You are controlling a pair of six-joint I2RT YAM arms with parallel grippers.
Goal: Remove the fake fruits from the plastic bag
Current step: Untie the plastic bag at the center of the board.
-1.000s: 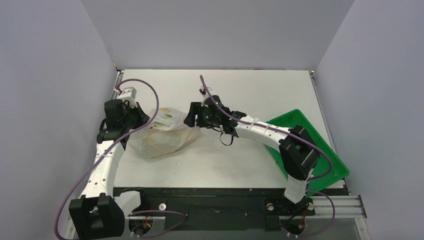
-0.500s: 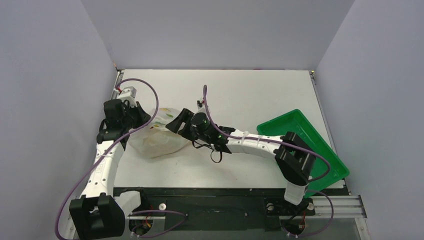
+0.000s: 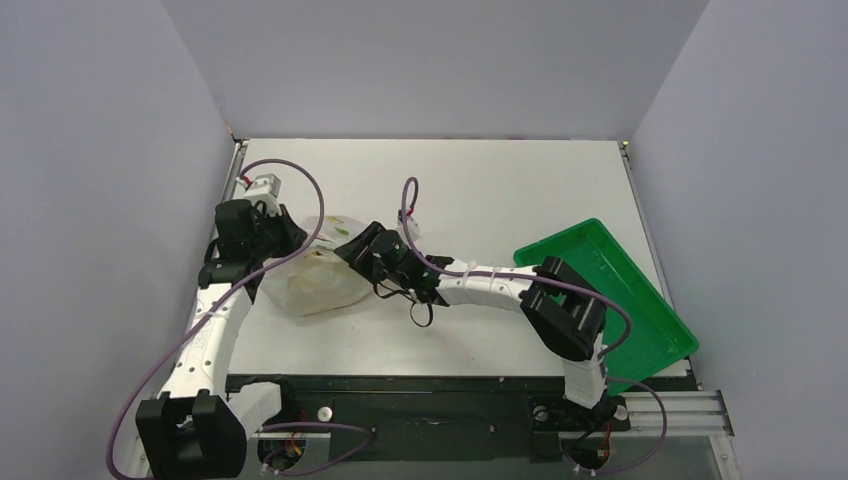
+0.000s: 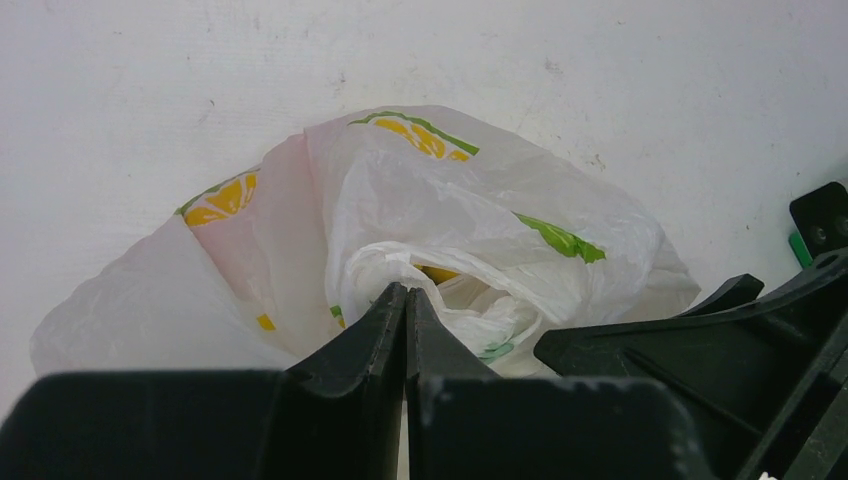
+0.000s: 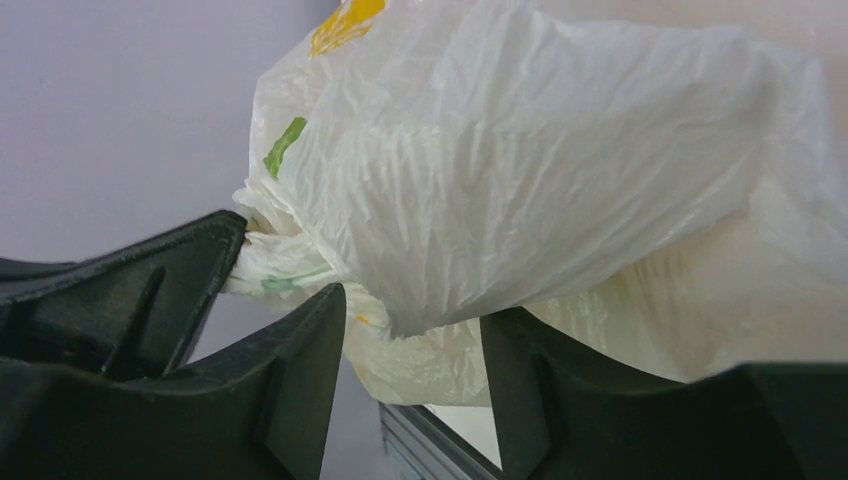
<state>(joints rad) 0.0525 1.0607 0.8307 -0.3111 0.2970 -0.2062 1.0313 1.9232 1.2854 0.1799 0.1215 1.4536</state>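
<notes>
The plastic bag (image 3: 312, 280) is white, thin and crinkly, with yellow and green prints, and lies left of the table's centre. My left gripper (image 3: 283, 240) is shut on a bunched edge at the mouth of the plastic bag (image 4: 450, 200); its fingertips (image 4: 405, 298) meet there. My right gripper (image 3: 352, 254) is at the bag's right side. In the right wrist view its jaws stand apart with a loose fold of the plastic bag (image 5: 520, 170) hanging between the fingers (image 5: 310, 335). The fake fruits are hidden inside; only a yellow patch (image 4: 437, 272) shows at the mouth.
A green rectangular tray (image 3: 645, 305) sits at the right, partly over the table's near edge. Grey walls enclose the table on three sides. The right arm stretches across the middle of the table toward the bag.
My right arm has swung left and lowered, bringing its gripper from beside the bag onto its right side. The left gripper has shifted a little with the bag's edge, and the bag is more bunched.
</notes>
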